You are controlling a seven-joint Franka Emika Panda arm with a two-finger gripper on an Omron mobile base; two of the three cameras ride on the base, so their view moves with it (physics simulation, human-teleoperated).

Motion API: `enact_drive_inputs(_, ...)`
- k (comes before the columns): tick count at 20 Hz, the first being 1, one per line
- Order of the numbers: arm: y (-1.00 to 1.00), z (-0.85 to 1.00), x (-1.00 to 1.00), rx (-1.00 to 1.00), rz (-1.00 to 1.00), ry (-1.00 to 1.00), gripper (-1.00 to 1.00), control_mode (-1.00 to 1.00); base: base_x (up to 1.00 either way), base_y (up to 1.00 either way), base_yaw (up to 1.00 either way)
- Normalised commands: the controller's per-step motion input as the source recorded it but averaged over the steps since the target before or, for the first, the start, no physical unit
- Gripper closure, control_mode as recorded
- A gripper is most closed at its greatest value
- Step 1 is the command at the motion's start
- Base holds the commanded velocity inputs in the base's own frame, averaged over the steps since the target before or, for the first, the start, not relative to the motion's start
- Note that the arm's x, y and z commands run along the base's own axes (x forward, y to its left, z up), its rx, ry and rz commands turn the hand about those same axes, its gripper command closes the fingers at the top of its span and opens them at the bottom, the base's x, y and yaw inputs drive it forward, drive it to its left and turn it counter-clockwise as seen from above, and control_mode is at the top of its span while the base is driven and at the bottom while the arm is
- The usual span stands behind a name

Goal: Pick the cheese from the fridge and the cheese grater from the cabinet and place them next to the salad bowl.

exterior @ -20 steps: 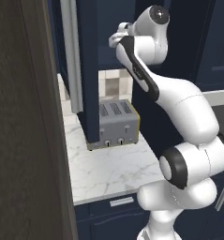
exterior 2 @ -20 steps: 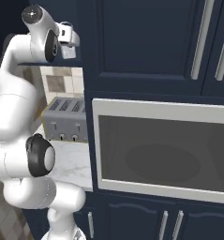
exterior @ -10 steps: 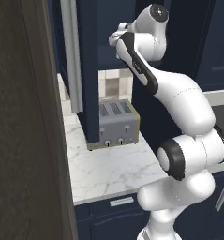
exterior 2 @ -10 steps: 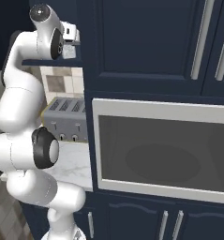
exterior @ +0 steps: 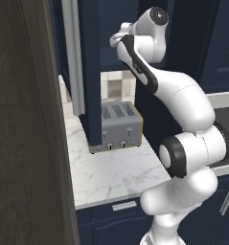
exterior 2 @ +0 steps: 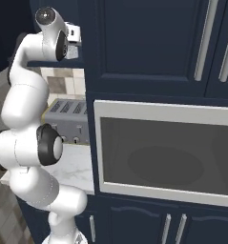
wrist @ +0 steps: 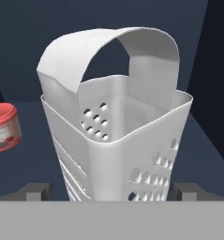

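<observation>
A pale silver-grey cheese grater dotted with round holes and slots, against dark navy cabinet walls. Beside it a red tub with a lighter label. Below, a grey toaster on white marble counter veined in grey, backed by beige checked tiles.

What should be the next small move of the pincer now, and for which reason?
Probably close the pincer on the cheese grater, perhaps after easing slightly forward. In the hand view the grater stands upright on the dark cabinet shelf, centred between the two open finger tips, which sit on either side of its lower body and apart from it. The red-lidded jar stands off to the side.
</observation>
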Motion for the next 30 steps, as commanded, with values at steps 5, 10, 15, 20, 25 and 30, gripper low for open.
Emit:
enact_drive_inputs(5, 0.0, 0.0, 0.0, 0.0, 0.0, 0.0, -1.0, -1.0, 0.0, 0.0, 0.0)
enact_drive_inputs(10, 0.0, 0.0, 0.0, 0.0, 0.0, 0.0, 1.0, -1.0, 0.0, 0.0, 0.0)
enact_drive_inputs(15, 0.0, 0.0, 0.0, 0.0, 0.0, 0.0, 1.0, -1.0, 0.0, 0.0, 0.0)
enact_drive_inputs(20, 0.0, 0.0, -0.07, 0.0, 0.0, 0.0, 1.0, -1.0, 0.0, 0.0, 0.0)
enact_drive_inputs(25, 0.0, 0.06, -0.88, 0.0, 0.0, -0.05, 1.0, -1.0, 0.0, 0.0, 0.0)
enact_drive_inputs(30, 0.0, 0.12, -1.0, 0.0, 0.0, -0.1, 1.0, -1.0, 0.0, 0.0, 0.0)
